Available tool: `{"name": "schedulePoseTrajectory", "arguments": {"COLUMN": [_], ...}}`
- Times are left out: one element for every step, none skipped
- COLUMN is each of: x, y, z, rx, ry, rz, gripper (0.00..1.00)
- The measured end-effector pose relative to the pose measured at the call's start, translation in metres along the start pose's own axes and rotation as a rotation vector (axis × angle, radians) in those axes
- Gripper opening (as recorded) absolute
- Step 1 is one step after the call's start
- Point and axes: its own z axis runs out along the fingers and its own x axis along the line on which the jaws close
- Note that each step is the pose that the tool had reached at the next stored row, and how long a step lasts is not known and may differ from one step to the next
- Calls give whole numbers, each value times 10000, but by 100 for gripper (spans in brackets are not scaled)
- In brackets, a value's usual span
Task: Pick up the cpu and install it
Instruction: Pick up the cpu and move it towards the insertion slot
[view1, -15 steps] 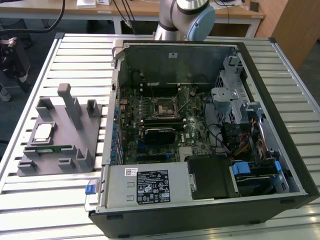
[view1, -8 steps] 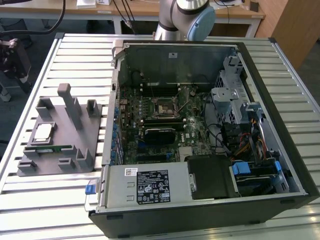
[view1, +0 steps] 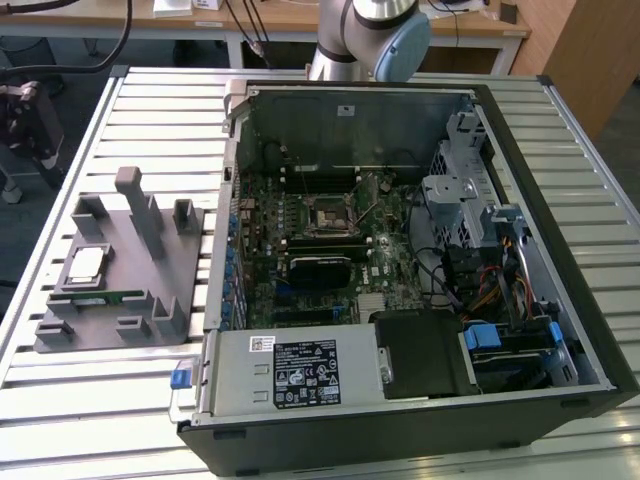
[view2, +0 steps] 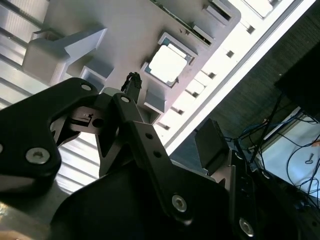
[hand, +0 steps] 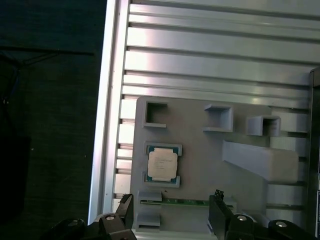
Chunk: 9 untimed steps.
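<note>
The tool (hand: 171, 202) hangs released and empty, jaws spread wide, facing the fixture (hand: 200, 150) on the counter (hand: 210, 60). The cpu (hand: 162, 164) lies flat in its nest there.

End effector (hand: 172, 200) partly off-frame.

The cpu (view1: 85, 264) lies flat in a recess of the grey fixture (view1: 150, 270) on the slatted tabletop (view1: 100, 400), at the exterior view's left. What looks like a green memory stick (view1: 100, 297) lies just beside it. The open computer case (view1: 500, 130) sits to the exterior view's right, with a square black-framed socket (view1: 327, 217) on its motherboard (view1: 390, 260), and the robot arm (view1: 365, 35) rises behind it.
</note>
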Motion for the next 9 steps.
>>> {"name": "schedulePoseTrajectory", "arguments": {"x": [0, 0, 1, 1, 1, 1, 1, 2, 2], "y": [-1, -2, -2, -3, -3, -4, -5, -5, -6], "z": [7, 15, 21, 29, 36, 45, 53, 60, 67], "rx": [1, 0, 0, 0, 0, -1, 0, 0, 0], "ry": [2, 0, 1, 2, 2, 1, 1, 2, 2], "rz": [-3, -6, -8, -12, -14, -16, -18, -19, -21], "gripper": [70, 70, 70, 70, 70, 70, 70, 70, 70]}}
